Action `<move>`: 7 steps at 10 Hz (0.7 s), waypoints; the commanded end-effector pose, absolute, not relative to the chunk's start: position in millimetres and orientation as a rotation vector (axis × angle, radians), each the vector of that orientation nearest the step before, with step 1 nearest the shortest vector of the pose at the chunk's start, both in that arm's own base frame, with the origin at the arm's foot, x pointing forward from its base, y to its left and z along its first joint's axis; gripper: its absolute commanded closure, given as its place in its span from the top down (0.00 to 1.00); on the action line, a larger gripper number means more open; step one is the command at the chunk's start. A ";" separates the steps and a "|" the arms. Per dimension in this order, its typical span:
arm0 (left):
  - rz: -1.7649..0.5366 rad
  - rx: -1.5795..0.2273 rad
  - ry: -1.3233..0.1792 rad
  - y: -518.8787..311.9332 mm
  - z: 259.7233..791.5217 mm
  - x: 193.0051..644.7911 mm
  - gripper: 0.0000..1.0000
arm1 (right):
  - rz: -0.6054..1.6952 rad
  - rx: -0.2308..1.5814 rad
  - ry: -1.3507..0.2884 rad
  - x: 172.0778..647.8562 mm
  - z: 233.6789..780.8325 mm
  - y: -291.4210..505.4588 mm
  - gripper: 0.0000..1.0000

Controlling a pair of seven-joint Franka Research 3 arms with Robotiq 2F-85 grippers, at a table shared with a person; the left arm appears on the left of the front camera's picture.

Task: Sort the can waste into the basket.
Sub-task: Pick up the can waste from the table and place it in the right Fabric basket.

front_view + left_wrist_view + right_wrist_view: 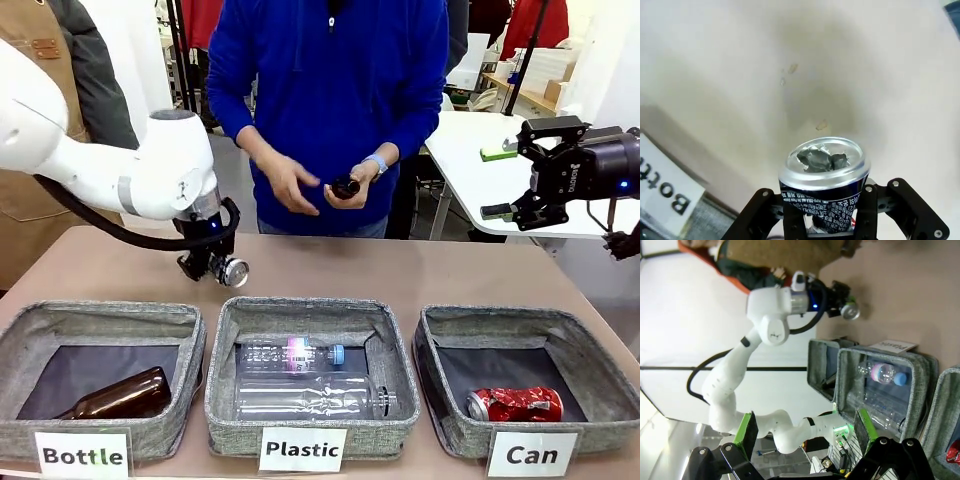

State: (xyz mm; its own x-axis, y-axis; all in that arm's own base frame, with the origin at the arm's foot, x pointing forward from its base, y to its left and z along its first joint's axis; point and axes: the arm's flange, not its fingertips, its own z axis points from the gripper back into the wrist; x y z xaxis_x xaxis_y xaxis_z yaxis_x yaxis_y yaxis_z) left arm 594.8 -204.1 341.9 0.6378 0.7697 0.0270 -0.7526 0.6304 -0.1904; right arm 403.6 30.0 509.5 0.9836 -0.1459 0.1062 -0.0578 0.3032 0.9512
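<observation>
My left gripper (218, 266) hangs above the table behind the bins, shut on a dark crushed can (234, 271) with its silver round end facing outward. In the left wrist view the fingers clamp the dark blue can (823, 170) low in the picture, above the pale tabletop. A red crushed can (515, 403) lies inside the grey basket labelled "Can" (500, 316) at the front right. My right gripper (508, 180) is raised at the far right above that basket. Its green pads (747, 432) stand wide apart with nothing between them.
The "Bottle" bin (100, 312) at the left holds a brown bottle (125, 395). The "Plastic" bin (300, 305) in the middle holds clear bottles (300, 395). A person in blue stands across the table, holding a small dark object (345, 186). Bare tabletop (420, 275) lies behind the bins.
</observation>
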 end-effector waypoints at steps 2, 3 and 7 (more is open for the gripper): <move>0.691 -0.355 -0.057 -120.5 417.3 549.0 0.00 | -0.036 1.259 -0.191 405.4 510.8 27.2 1.00; 0.586 -0.436 -0.083 -90.9 441.8 522.1 0.00 | -0.036 1.259 -0.191 405.4 510.8 27.2 1.00; -0.054 -0.699 -0.150 12.0 483.0 398.3 0.00 | -0.036 1.259 -0.191 405.4 510.8 27.2 1.00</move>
State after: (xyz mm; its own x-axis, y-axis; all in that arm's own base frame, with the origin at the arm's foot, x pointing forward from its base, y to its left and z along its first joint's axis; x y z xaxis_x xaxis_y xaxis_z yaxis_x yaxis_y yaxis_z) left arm 424.6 -39.8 507.9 0.9678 0.2313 0.0999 -0.1300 0.7981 -0.5883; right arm 403.9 29.8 510.0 0.9834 -0.1462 0.1072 -0.0586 0.3032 0.9511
